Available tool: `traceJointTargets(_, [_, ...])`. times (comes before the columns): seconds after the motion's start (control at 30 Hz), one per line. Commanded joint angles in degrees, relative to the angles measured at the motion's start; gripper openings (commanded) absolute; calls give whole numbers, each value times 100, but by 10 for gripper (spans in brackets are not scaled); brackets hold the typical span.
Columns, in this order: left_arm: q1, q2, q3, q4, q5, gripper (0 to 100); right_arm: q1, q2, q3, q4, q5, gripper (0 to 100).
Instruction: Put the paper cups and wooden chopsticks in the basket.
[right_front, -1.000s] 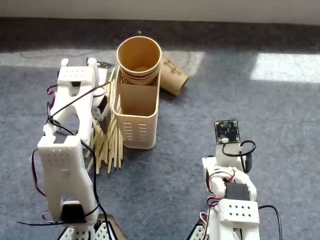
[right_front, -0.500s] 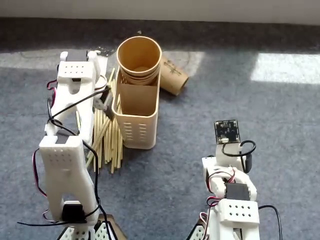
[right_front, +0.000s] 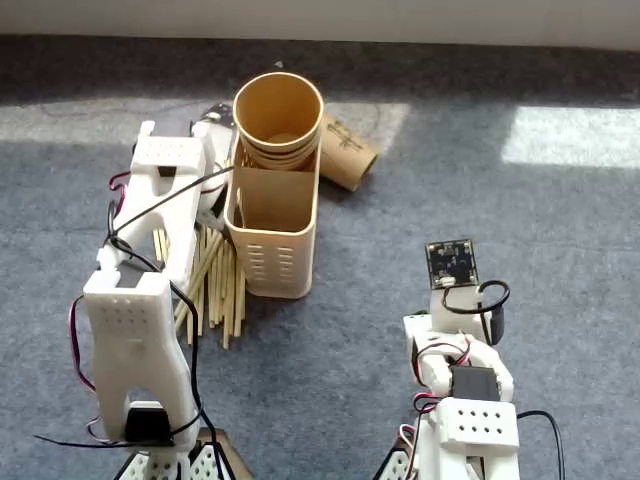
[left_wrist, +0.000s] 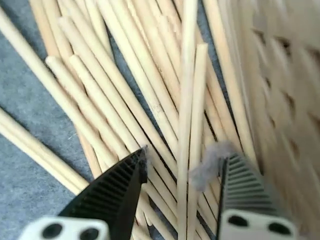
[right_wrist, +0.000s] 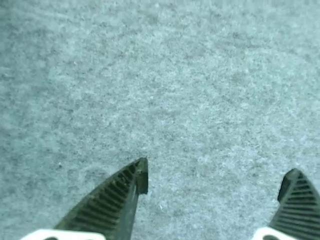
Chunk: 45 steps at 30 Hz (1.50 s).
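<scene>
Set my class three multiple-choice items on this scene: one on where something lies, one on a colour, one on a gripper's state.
1. Where is the loose paper cup?
A. on its side on the carpet beside the basket
B. in the basket's near compartment
C. in a gripper

2. What colour is the basket?
A. blue
B. cream
C. black

3. How is the right gripper?
A. shut on a chopstick
B. shut on a cup
C. open over bare carpet

Answers:
1 A, it lies tipped over next to the basket.
2 B, its slotted wall is cream.
3 C, in the right wrist view its jaws stand apart above carpet.
</scene>
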Motion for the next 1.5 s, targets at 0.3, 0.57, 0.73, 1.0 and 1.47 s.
traceJointTargets(0.3, [-22, -119, -347, -9, -62, 3, 48, -57, -31, -101, 62, 393])
traceJointTargets(0.57, [4, -92, -1455, 976, -53, 3, 48, -57, -31, -101, 62, 393])
traceJointTargets(0.73, [13, -119, -1930, 1152, -53, 3, 48, -57, -31, -101, 62, 393])
traceJointTargets(1.0, [40, -119, -3547, 1108, -9, 3, 48, -57, -31, -101, 62, 393])
traceJointTargets(1.47, [198, -127, -7099, 1433, 1055, 3, 48, -57, -31, -101, 62, 393])
